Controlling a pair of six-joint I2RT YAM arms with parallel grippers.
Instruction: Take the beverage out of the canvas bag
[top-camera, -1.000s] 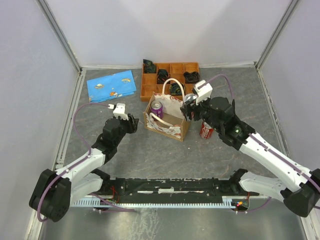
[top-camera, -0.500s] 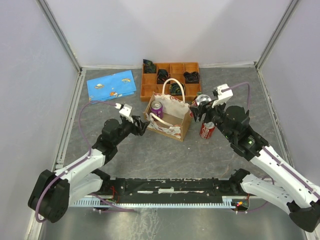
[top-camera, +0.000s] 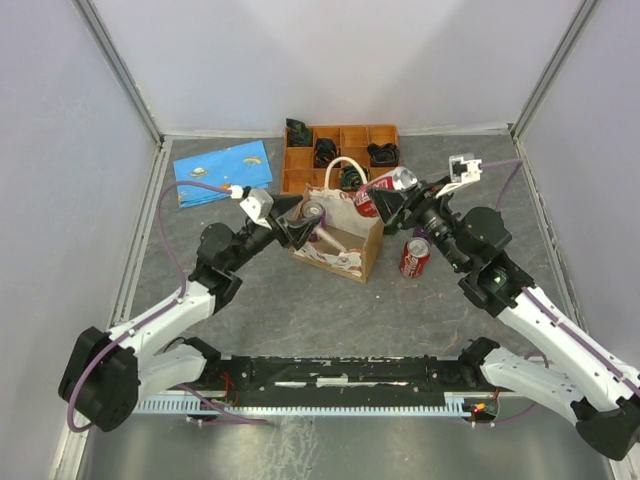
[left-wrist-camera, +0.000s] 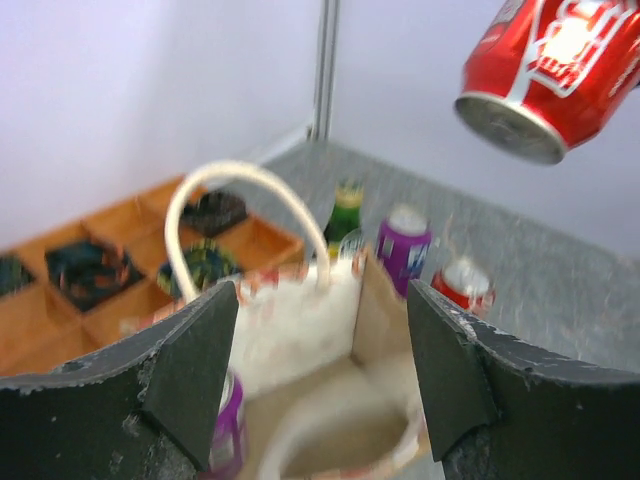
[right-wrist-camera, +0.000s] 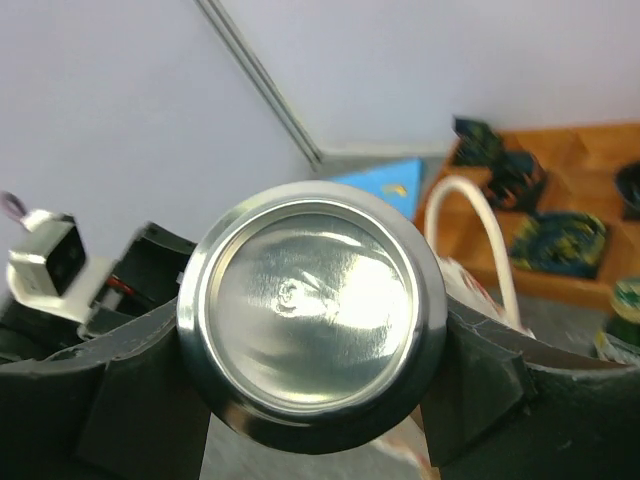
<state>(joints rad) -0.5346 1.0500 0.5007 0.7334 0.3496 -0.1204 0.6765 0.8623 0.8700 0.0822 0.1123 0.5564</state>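
The right pincer (top-camera: 394, 192) pinches a red aluminium drink can (top-camera: 375, 197), clear above the cream canvas tote bag (top-camera: 345, 248). It is not yet set on the grey worktop (top-camera: 300, 310). The left pincer (top-camera: 302, 222) is spread beside a purple can (top-camera: 313, 212) inside.

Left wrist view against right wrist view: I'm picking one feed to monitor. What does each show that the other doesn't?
Only left wrist: the canvas bag interior with a purple can in it, plus a second purple can and a standing red can on the table beyond. Only right wrist: the blue mat and the left arm. Both: the held red can, the bag's handle, the orange tray.
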